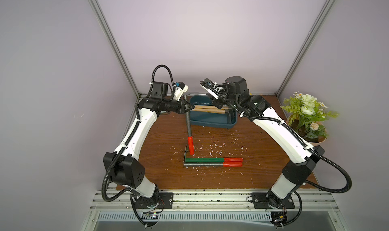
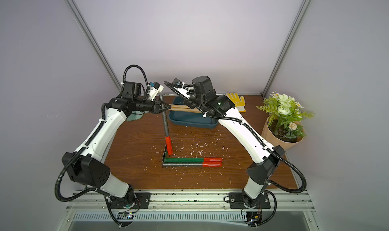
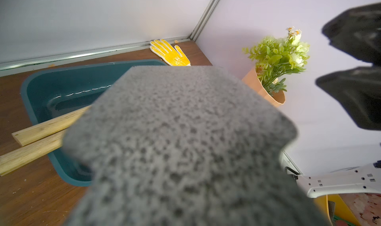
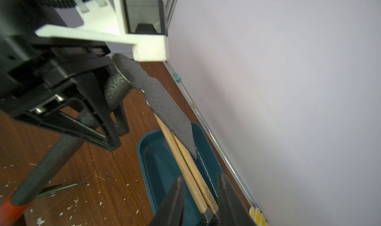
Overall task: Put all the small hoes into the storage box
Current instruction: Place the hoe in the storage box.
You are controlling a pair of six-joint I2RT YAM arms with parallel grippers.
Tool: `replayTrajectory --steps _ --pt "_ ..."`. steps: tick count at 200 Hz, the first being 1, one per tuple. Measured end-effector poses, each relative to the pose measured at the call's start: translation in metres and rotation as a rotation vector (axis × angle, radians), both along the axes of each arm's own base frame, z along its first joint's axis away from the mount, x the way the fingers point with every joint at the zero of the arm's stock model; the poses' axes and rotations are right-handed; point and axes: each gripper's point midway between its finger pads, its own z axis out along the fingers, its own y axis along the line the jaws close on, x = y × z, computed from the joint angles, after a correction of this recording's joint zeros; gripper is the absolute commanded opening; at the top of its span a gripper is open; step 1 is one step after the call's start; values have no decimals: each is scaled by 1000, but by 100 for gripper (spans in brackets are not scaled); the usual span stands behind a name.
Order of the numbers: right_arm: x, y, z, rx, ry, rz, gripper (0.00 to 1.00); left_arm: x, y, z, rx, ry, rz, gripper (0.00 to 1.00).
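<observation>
Top views both show a brown wooden table [image 1: 256,168] strewn with white flecks [image 1: 219,147]. At its far edge sits the dark teal box [image 1: 212,123], and a potted plant [image 1: 305,114] stands off to the right. The hoe [image 1: 188,124] is outside the box. The left gripper [image 1: 190,108] is clamped on its grey shaft, with the red grip slanting down toward the table and the grey blade [image 4: 165,103] raised by the box's left end. Whether the red tip touches the table cannot be told. Two more red-gripped tools [image 1: 202,160] lie side by side nearer the front. Two wooden handles [image 1: 205,109] lie across the box, poking over its left rim. A yellow glove [image 2: 236,101] lies at the far edge, right of the box. The right gripper [image 4: 200,178] hangs over the box, its fingers [image 4: 175,194] flanking the handles; they are not pinching them.
</observation>
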Motion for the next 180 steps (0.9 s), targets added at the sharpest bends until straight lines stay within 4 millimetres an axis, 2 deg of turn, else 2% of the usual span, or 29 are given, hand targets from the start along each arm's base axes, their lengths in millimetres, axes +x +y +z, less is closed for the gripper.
replayTrajectory --steps 40,85,123,180 --pt "-7 10 -9 -13 11 60 34 -13 -1 10 -21 -21 -27 0" --pt "-18 28 -12 -24 3 121 34 -19 -4 4 -20 2 -39 0" --pt "-13 47 -23 -47 6 146 34 -24 -12 3 -17 5 -60 0" --pt "-5 60 -28 -68 8 158 29 -30 -29 -2 -11 19 -104 0"
